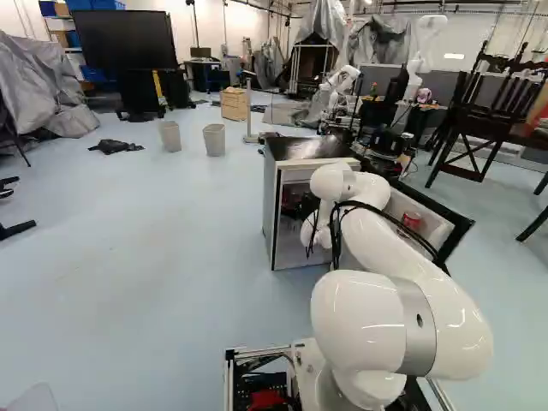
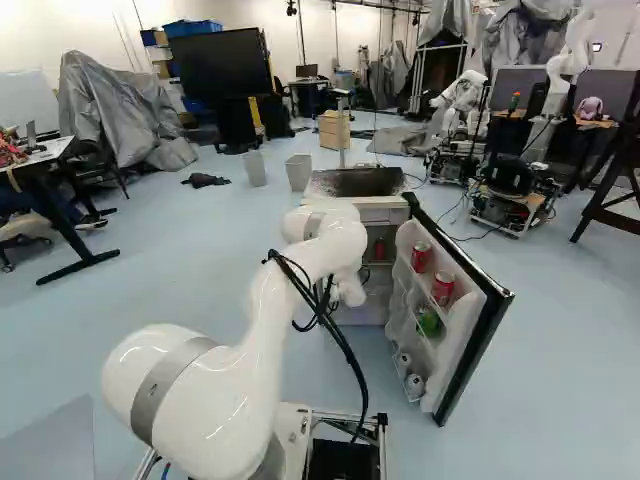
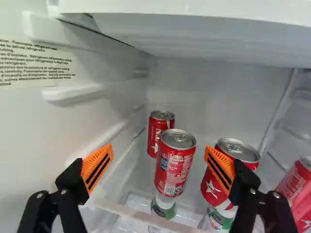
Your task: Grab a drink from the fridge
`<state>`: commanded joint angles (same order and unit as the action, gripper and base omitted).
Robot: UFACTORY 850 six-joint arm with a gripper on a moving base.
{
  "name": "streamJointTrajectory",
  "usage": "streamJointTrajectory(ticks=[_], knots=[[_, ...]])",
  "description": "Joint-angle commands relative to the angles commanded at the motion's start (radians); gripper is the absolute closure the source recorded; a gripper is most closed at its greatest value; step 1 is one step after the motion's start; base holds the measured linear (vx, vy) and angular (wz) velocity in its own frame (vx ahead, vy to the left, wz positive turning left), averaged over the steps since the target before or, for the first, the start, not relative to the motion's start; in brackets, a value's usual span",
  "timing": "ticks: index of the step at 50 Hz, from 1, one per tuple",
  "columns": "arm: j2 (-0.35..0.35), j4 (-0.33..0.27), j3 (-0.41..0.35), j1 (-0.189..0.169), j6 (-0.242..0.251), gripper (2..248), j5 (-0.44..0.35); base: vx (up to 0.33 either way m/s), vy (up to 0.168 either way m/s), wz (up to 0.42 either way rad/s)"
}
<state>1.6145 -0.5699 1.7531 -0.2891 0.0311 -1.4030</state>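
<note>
- Into the opening of the small fridge with white walls and a dark top (image 2: 352, 183), the black two-fingered gripper (image 1: 301, 205) is reached by the white arm (image 2: 270, 290).
- In the wrist view, the fingers of the gripper (image 3: 158, 156) are seen spread wide, orange pads apart; nothing is grasped.
- And the drinks: four red cans are counted there, a detail largely hidden from the base views.
- One red can with a silver top (image 3: 175, 162) is framed ahead of the gap between the fingers; another, the rear red can (image 3: 160, 132), is set farther back, near the wall.
- A third red can (image 3: 214, 187) is partly covered by one finger, and the fourth red can (image 3: 295, 189) is placed beyond that finger.
- Over to the open black-edged white door (image 2: 468, 345): two red cans are shown on its racks in the right base view, the upper door can (image 2: 421, 256) and the lower door can (image 2: 443, 288), while only one is made out in the left base view.
- Below them, one green item (image 2: 430, 321) and two round white items (image 2: 415, 384) are also revealed by the right base view.
- Out on the pale blue floor (image 1: 154, 274), two grey bins (image 1: 214, 140) and one wooden drawer box (image 1: 234, 104) are caught by both base views.
</note>
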Motion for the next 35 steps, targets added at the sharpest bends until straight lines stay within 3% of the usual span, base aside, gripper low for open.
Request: streamJointTrajectory(ticks=[7, 8, 13, 14, 18, 19, 23, 24, 28, 29, 35], knots=[[0.003, 0.000, 0.006, 0.000, 0.000, 3, 0.000, 0.000, 0.000, 0.000], [0.003, 0.000, 0.006, 0.000, 0.000, 17, 0.000, 0.000, 0.000, 0.000], [0.004, 0.000, 0.007, 0.000, 0.000, 17, 0.000, 0.000, 0.000, 0.000], [0.004, 0.000, 0.007, 0.000, 0.000, 57, 0.000, 0.000, 0.000, 0.000], [0.004, 0.000, 0.007, 0.000, 0.000, 57, 0.000, 0.000, 0.000, 0.000], [0.004, 0.000, 0.007, 0.000, 0.000, 95, 0.000, 0.000, 0.000, 0.000], [0.004, 0.000, 0.007, 0.000, 0.000, 95, 0.000, 0.000, 0.000, 0.000], [0.004, 0.000, 0.007, 0.000, 0.000, 132, 0.000, 0.000, 0.000, 0.000], [0.004, 0.000, 0.007, 0.000, 0.000, 132, 0.000, 0.000, 0.000, 0.000], [0.004, 0.000, 0.007, 0.000, 0.000, 157, 0.000, 0.000, 0.000, 0.000], [0.004, 0.000, 0.007, 0.000, 0.000, 158, 0.000, 0.000, 0.000, 0.000]])
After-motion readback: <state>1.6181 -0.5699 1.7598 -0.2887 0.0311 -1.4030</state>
